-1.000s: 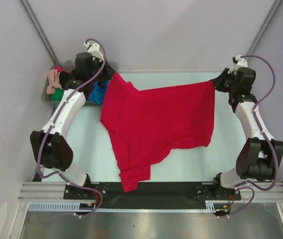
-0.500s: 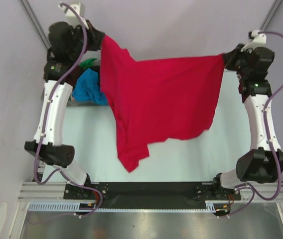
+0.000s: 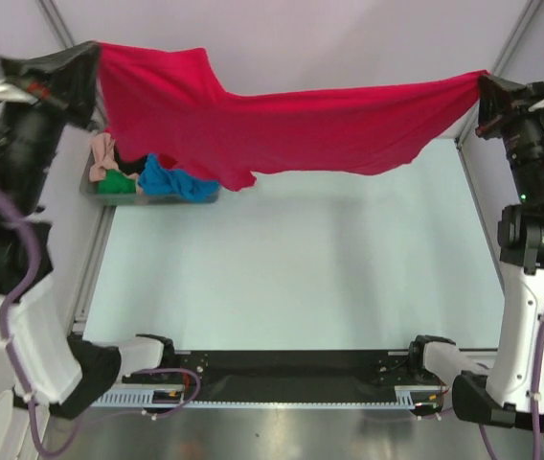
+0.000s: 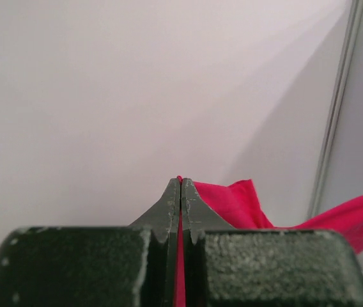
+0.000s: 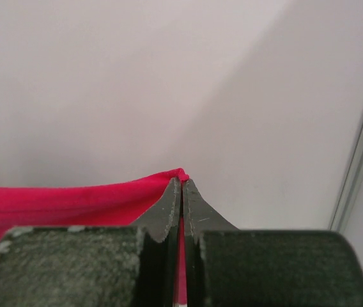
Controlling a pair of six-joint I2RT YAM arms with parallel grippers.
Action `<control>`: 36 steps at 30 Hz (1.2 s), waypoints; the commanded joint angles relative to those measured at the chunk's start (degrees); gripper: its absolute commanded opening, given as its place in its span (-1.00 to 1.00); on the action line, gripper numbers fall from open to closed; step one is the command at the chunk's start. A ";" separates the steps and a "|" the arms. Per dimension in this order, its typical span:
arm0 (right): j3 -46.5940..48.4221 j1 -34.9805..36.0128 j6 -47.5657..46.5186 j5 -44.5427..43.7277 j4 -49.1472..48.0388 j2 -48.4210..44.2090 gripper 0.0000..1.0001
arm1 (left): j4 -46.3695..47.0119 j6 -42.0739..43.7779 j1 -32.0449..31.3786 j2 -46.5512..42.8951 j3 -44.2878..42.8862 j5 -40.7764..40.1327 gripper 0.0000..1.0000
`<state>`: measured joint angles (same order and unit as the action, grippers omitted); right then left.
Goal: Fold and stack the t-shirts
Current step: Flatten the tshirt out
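A large red t-shirt [image 3: 282, 129] hangs stretched in the air across the back of the table, high above it. My left gripper [image 3: 95, 62] is shut on its left corner, and my right gripper [image 3: 483, 86] is shut on its right corner. In the left wrist view the jaws [image 4: 181, 182] pinch a thin red strip, with more of the red t-shirt [image 4: 239, 201] to the right. In the right wrist view the gripper [image 5: 182, 182] clamps the red t-shirt [image 5: 66, 201], which runs off to the left. Blue [image 3: 171, 179], green [image 3: 114, 182] and peach-pink [image 3: 102, 150] t-shirts lie bunched in a bin.
A clear grey plastic bin [image 3: 147, 196] sits at the back left of the pale table [image 3: 291, 259]. Grey walls and metal corner posts [image 3: 521, 29] enclose the back and sides. Both arm bases stand at the near edge.
Both arms have risen and spread apart, lifting the red t-shirt off the table and pulling it taut high at the back. The shirts in the bin are uncovered again.
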<state>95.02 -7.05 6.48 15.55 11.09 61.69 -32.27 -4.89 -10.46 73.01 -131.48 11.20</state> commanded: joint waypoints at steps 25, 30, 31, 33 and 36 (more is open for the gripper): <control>-8.42 -0.33 -6.83 -13.79 17.48 -4.39 -1.00 | 15.46 4.10 0.35 -6.23 25.02 -0.31 -1.00; -26.27 -0.33 -4.64 -18.27 4.75 2.28 -1.00 | 34.26 -0.38 0.35 7.56 40.23 6.89 -1.00; -31.16 -0.33 -4.37 -20.45 0.46 3.77 -1.00 | 36.90 -1.00 0.35 9.76 41.99 9.69 -1.00; -35.15 -0.33 -3.76 -23.36 -4.48 9.02 -1.00 | 43.83 -2.75 -0.17 17.90 44.90 11.82 -1.00; -41.49 -0.42 -3.32 -25.92 -16.69 17.72 -1.00 | 46.07 -2.50 -1.57 27.68 42.02 14.02 -1.00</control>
<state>55.53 -7.16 1.93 -4.75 12.23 75.61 1.13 -5.96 -10.76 99.50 -86.15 19.25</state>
